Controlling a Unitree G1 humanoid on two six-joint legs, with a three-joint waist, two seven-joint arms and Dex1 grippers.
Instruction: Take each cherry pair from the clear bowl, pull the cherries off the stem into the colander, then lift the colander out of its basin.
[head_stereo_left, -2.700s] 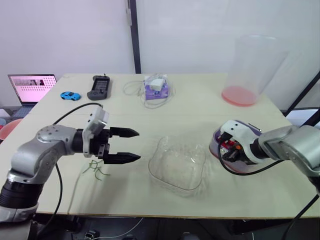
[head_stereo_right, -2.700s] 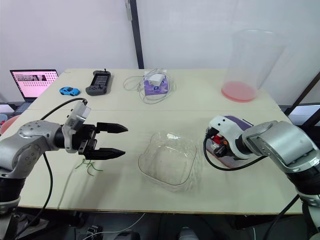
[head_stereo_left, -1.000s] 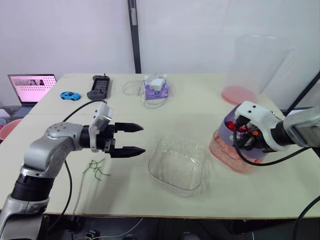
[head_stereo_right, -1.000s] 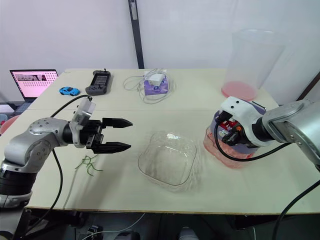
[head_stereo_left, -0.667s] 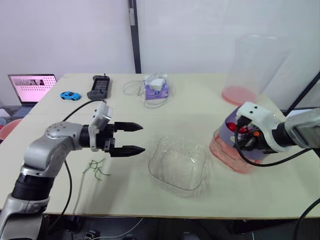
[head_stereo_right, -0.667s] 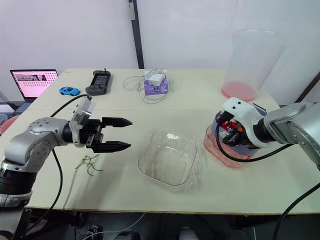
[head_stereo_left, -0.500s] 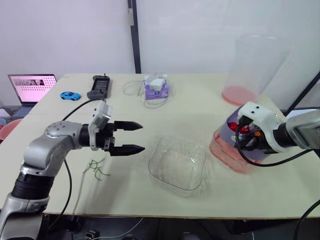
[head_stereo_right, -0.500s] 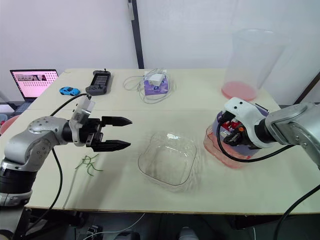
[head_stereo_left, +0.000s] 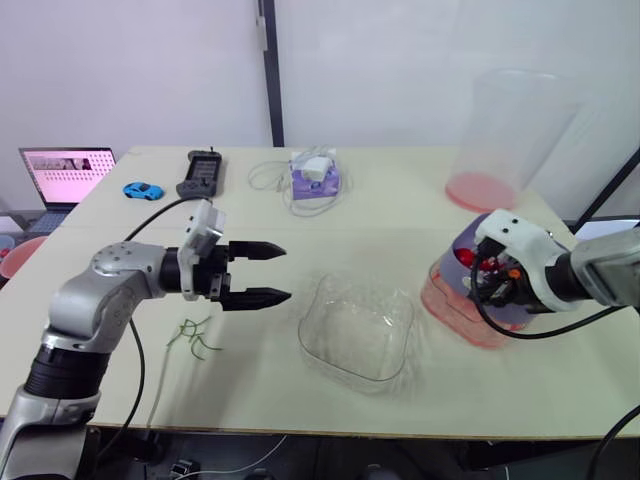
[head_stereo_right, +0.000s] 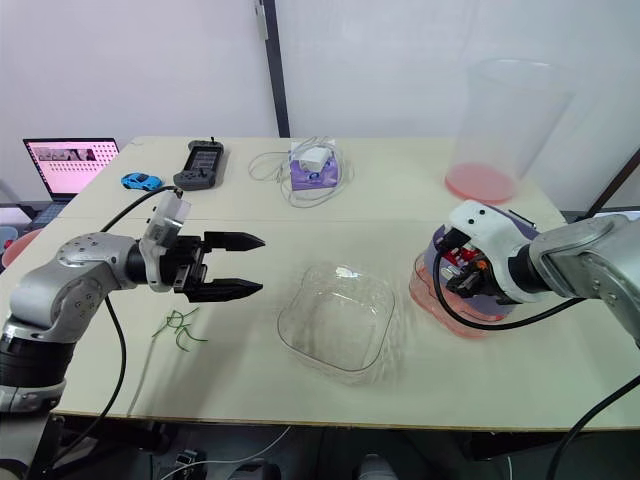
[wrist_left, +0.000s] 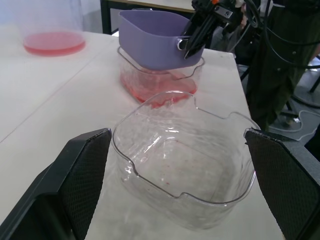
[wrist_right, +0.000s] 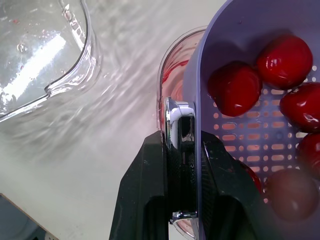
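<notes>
The purple colander (wrist_left: 156, 44) hangs above its clear basin (wrist_left: 150, 82), which holds pink liquid. Several red cherries (wrist_right: 260, 80) lie inside the colander. My right gripper (wrist_right: 182, 150) is shut on the colander's metal handle (wrist_right: 180, 125); it sits at the table's right (head_stereo_right: 470, 265). The clear bowl (head_stereo_left: 358, 330) stands in the middle of the table with no cherries in it. My left gripper (head_stereo_left: 268, 272) hovers open, left of the bowl, with nothing between its fingers. Green stems (head_stereo_left: 192, 335) lie on the table below it.
A tall clear container (head_stereo_left: 505, 135) with a pink bottom stands at the back right. At the back are a purple tissue box with a cable (head_stereo_left: 312, 175), a black controller (head_stereo_left: 198, 172), a blue toy car (head_stereo_left: 142, 189) and a laptop (head_stereo_left: 62, 172).
My right gripper has raised the colander out of its basin and now holds it just above it. The left gripper has risen a little and stays open.
</notes>
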